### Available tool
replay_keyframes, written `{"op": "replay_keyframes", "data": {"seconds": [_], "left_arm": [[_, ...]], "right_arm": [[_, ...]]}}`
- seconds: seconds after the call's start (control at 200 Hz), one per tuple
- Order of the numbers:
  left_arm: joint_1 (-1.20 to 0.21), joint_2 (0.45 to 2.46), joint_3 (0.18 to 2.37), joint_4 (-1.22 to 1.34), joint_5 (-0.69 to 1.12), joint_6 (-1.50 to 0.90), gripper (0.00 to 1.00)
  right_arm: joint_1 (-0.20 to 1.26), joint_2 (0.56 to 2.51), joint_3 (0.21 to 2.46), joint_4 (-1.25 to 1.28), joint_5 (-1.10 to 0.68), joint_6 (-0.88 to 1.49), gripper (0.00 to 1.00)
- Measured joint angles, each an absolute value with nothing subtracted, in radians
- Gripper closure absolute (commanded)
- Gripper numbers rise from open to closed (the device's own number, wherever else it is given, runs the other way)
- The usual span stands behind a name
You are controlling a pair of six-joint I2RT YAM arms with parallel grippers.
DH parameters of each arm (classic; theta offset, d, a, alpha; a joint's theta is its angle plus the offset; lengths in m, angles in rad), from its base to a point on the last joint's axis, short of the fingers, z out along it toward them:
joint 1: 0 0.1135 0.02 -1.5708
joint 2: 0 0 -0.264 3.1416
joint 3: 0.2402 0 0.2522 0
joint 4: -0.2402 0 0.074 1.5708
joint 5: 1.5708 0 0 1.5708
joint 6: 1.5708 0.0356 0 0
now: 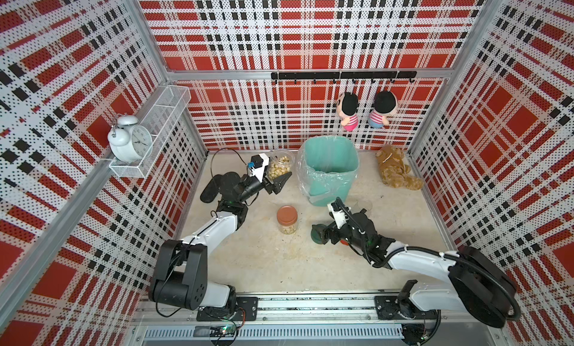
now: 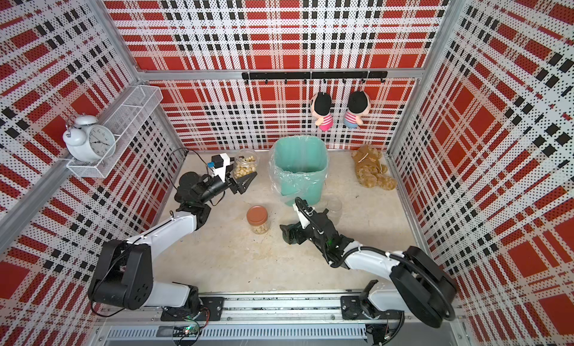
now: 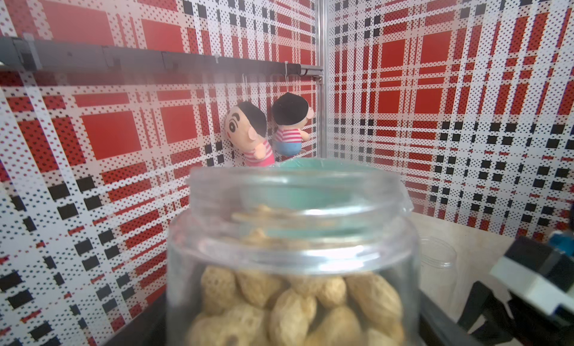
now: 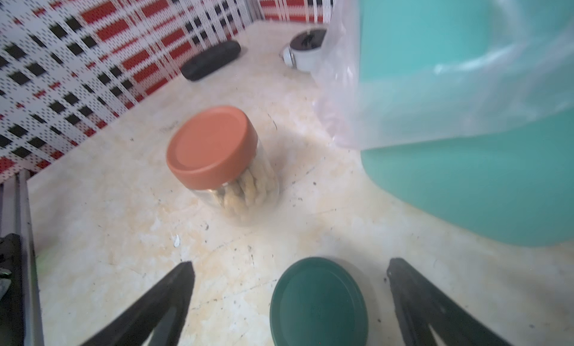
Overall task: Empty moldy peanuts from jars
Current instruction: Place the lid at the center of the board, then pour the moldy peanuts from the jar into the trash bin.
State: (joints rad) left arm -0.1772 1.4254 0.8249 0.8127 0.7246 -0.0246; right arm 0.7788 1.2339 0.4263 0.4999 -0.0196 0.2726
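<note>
Three jars: open jar (image 1: 280, 166) of moldy peanuts (image 3: 310, 304) pinched in left gripper (image 1: 278, 177), beside teal bin (image 1: 329, 192); brown-lidded jar (image 1: 287, 219) mid-table; third jar (image 1: 365, 204), seemingly empty, partly behind right arm (image 1: 413, 260). Right gripper (image 4: 290, 265) spread, straddling green lid (image 4: 318, 301)

3 small clear jars. The open jar (image 1: 280, 165), lidless and nearly full of pale tan peanuts (image 3: 289, 301), is raised upright beside the teal bin (image 1: 334, 186), clamped in the left gripper (image 1: 276, 175). The capped jar (image 1: 287, 220) stands upright mid-bench (image 1: 264, 260) under a terracotta lid, part-filled with peanuts. The empty jar (image 1: 364, 206), lidless, stands near the bin's base. A dark green lid (image 4: 318, 301) lies flat on the bench.
</note>
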Motion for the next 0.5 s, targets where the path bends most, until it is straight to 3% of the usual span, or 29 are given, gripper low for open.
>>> {"op": "replay_keyframes", "data": {"seconds": [0.496], "left_arm": [[-0.361,1.614,1.346,0.271,0.616,0.379,1.00]], "right_arm": [[0.748,0.778,0.287,0.557,0.281,0.305,0.00]]}}
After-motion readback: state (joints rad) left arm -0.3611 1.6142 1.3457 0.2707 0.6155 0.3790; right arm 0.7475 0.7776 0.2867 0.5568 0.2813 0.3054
